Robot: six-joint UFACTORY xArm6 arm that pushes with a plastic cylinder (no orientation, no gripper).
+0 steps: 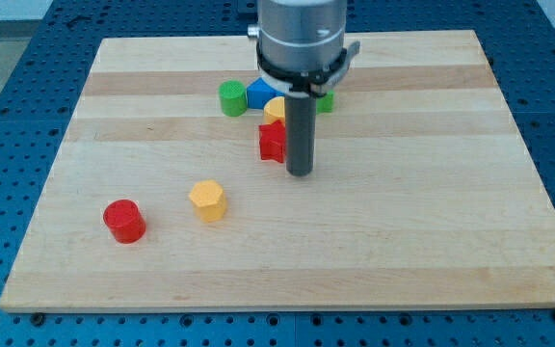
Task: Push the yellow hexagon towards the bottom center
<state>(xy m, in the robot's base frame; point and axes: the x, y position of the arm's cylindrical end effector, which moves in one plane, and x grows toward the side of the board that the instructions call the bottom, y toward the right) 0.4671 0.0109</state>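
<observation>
Position of the yellow hexagon [207, 200] relative to the rod decides the coming move. It sits on the wooden board [403, 241] in the lower-left part of the view, standing free, with a red cylinder [123, 221] near it on the view's left.

The arm carries no gripper. It ends in a plain dark rod, which holds nothing and has nothing to open or close. The tip [300, 173] rests near the board's middle, just beside a red block [273, 142] on its left; whether rod and block touch cannot be told. Behind the rod lies a cluster: a green cylinder [231, 98], a blue block [260, 93], a partly hidden yellow block [275, 109], and a green piece [326, 101] mostly covered by the arm.

From the tip, the hexagon lies to the view's left and slightly toward the bottom, well apart. The target, the bottom centre, lies to the hexagon's lower right. In all likelihood the tip must first travel round to the hexagon's upper-left side, avoiding the red block, then push down and rightward.
</observation>
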